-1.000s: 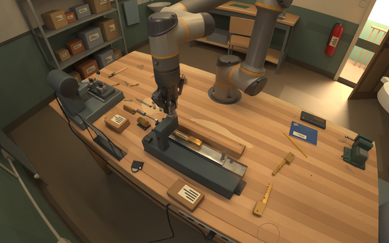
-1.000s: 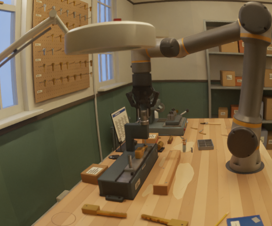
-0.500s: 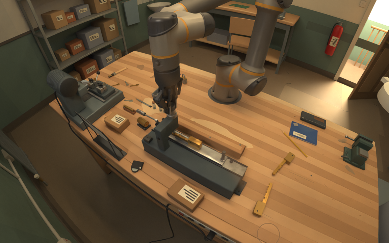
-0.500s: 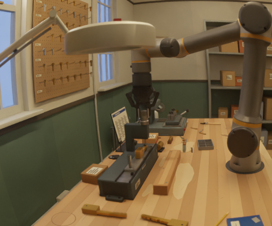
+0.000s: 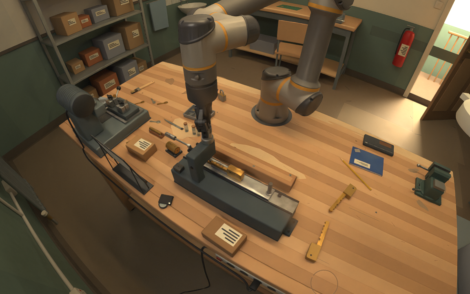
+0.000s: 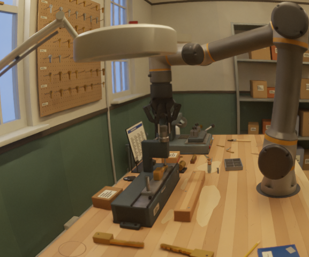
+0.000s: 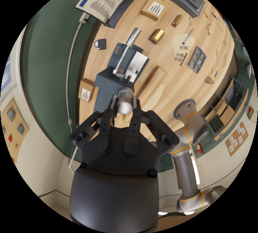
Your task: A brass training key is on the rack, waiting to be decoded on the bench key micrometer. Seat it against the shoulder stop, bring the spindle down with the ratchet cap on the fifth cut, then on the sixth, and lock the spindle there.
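The brass training key lies on the steel bed of the bench key micrometer, its blade running under the dark spindle head. The grey ratchet cap stands upright on top of that head. A small post, the stop, rises from the bed toward the other end. The key's cuts are hidden under the head. My gripper comes straight down from above and is closed around the ratchet cap.
A long wooden block lies along the micrometer's far side. Two spare brass keys lie to the right on the bench. A labelled box sits at the near edge. A key-cutting machine and document stand stand left.
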`<action>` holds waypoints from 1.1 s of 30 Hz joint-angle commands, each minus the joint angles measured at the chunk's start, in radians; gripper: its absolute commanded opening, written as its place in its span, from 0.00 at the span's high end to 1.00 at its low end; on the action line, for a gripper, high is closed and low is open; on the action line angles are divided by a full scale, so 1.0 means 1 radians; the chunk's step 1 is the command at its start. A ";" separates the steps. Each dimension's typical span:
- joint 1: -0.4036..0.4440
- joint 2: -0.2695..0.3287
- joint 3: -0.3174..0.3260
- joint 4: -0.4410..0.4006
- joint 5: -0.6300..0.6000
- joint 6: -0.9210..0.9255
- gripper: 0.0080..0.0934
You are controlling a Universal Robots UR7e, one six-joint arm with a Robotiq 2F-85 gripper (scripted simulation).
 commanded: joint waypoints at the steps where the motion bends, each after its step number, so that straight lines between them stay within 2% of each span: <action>1: 0.000 0.000 0.000 -0.001 0.000 -0.029 1.00; 10: 0.000 0.000 0.000 -0.001 0.000 -0.305 1.00; 17: 0.000 0.000 0.000 -0.001 0.000 -0.452 1.00; 33: 0.000 0.000 0.000 -0.001 0.000 -0.528 1.00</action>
